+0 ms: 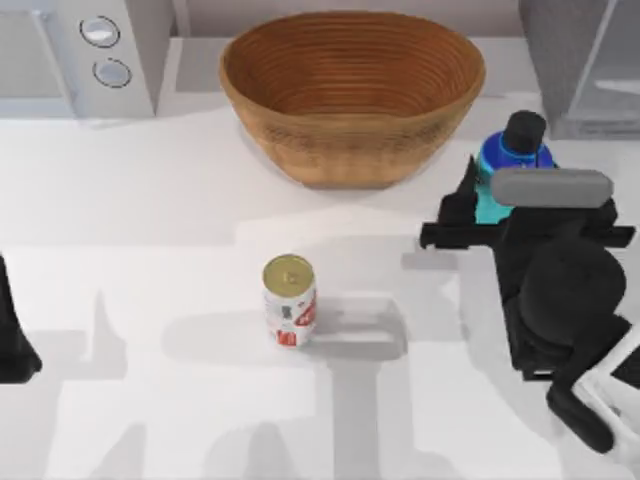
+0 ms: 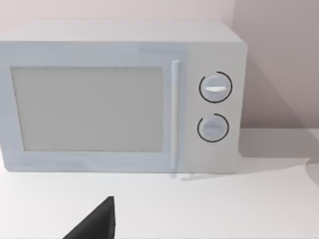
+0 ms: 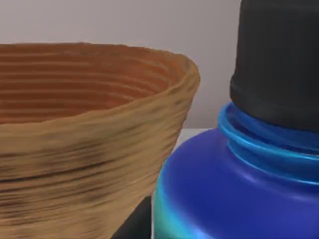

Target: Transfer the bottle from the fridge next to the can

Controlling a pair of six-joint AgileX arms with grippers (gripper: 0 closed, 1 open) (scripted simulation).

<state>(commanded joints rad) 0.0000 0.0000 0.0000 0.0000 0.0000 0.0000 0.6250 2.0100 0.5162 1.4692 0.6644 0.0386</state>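
Note:
The turquoise-blue bottle (image 1: 500,157) with its black cap stands outside the fridge (image 1: 560,50), just in front of it at the table's right rear. My right gripper (image 1: 492,200) is shut on the bottle's body, which looms close in the right wrist view (image 3: 224,189). The white can (image 1: 290,300) with red markings and a gold top stands upright near the table's middle, well to the left of and nearer than the bottle. My left arm (image 1: 12,340) is parked at the table's left edge.
A large woven bowl (image 1: 350,90) sits at the rear centre, right beside the bottle and also close in the right wrist view (image 3: 89,129). A light-grey box with two knobs (image 2: 119,99) stands at the rear left.

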